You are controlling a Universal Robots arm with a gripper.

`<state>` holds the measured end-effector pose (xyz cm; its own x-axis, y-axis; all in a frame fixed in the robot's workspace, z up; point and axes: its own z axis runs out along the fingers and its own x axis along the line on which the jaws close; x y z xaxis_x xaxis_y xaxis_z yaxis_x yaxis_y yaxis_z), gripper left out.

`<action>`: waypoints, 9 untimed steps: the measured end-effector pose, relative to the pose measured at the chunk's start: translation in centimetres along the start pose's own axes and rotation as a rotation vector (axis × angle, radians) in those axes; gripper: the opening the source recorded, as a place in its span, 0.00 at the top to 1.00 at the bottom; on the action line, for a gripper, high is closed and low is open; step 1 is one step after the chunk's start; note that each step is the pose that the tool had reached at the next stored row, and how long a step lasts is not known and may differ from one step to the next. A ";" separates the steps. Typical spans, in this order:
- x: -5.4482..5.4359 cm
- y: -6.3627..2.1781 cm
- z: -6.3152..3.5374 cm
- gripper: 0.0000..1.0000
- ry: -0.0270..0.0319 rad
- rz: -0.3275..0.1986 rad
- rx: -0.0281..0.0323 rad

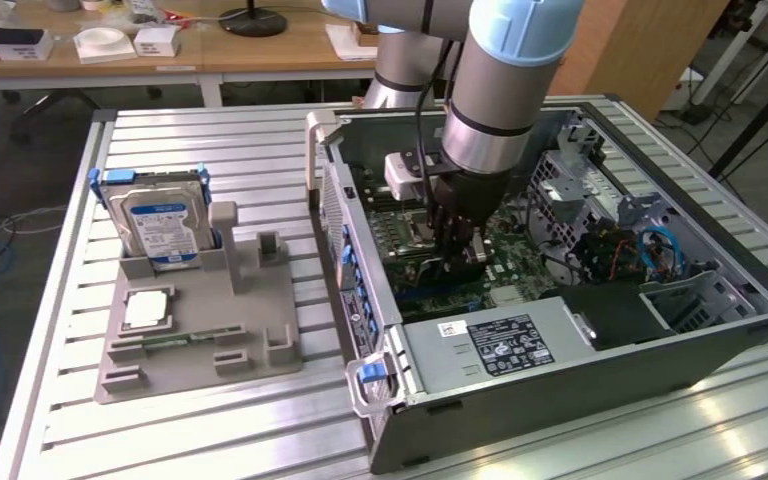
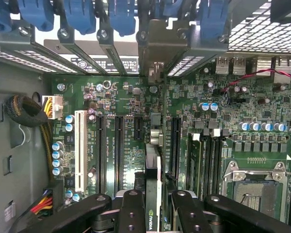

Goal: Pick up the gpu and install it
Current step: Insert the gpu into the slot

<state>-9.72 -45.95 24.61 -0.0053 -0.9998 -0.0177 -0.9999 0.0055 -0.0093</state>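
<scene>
Gripper [image 2: 153, 206] clamped on the gpu [image 2: 153, 179], card held edge-on, upright, between the fingers [image 2: 131, 211] at lower centre of the wrist view. Card sits over the green motherboard [image 2: 121, 104] slots, bracket toward the rear blue latches [image 2: 82, 14]. Exterior view: arm inside the open computer case [image 1: 704, 345], centre frame; hard drive [image 1: 160, 222] in the grey holder [image 1: 184, 345] at left.

A silver hard drive [image 1: 157, 222] stands upright in a grey holder tray [image 1: 191, 345] — beside the open computer case [image 1: 704, 340].

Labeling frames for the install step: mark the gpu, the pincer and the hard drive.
gpu [image 2: 153, 194]: wrist view, on the card's top edge, seen edge-on between the fingers.
pincer [image 2: 153, 206]: wrist view, midway between the two black fingertips.
hard drive [image 1: 164, 225]: exterior view, on the blue-labelled face, standing in the grey holder.
</scene>
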 end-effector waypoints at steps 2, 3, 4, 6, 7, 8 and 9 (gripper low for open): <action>0.0 0.00 -0.31 0.74 -0.0008 0.000 0.0002; 0.0 0.00 -0.39 0.74 0.0000 0.000 -0.0001; 0.0 0.00 -0.41 0.74 0.0004 0.000 -0.0002; 0.0 0.00 -0.40 0.74 0.0006 0.000 -0.0003; 0.0 0.00 -0.39 0.74 0.0007 0.000 -0.0002; 0.0 -0.01 -0.37 0.74 0.0007 0.000 0.0000; 0.0 -0.01 -0.35 0.74 0.0008 0.000 0.0000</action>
<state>-9.72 -45.95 24.96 -0.0053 -0.9998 -0.0170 -0.9999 0.0054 -0.0093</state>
